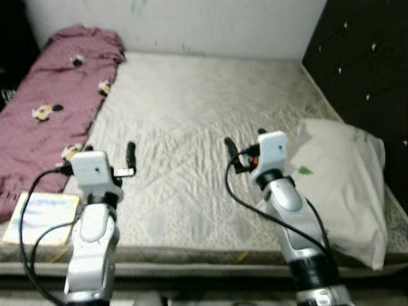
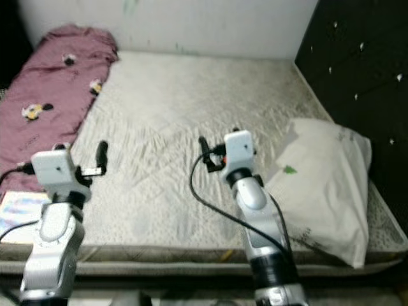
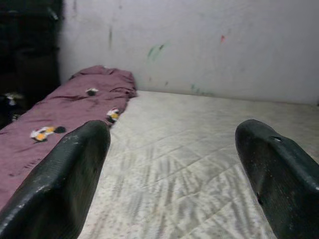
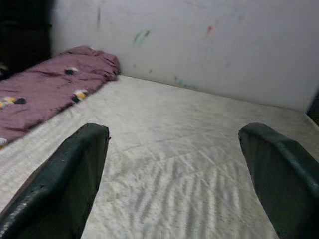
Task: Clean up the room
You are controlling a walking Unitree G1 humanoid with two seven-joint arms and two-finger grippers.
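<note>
- Left gripper [image 1: 121,159] at 7 o'clock, raised over the near part of the mattress [image 1: 204,115]; fingers [image 3: 65,184] spread wide, nothing between them.
- Right gripper [image 1: 239,150] at 5 o'clock, also above the mattress; black, rounded fingers [image 4: 70,179] wide apart and empty.
- Book [image 1: 41,217] at 8 o'clock on the near mattress edge: flat, pale, glossy cover, print blurred, partly hidden by the left arm.
- Pillow [image 1: 344,185] at 4 o'clock: white, soft, crumpled, with a small green mark; it lies against the dark headboard [image 1: 363,57].
- Mattress: bare, off-white, quilted in wavy lines.
- Blanket [image 1: 54,108] from 9 to 11 o'clock: maroon, rumpled, with small flower-like patches; its near end is cut off.
- Wall [image 1: 191,25] at 12 o'clock: white, faint green smudges.
</note>
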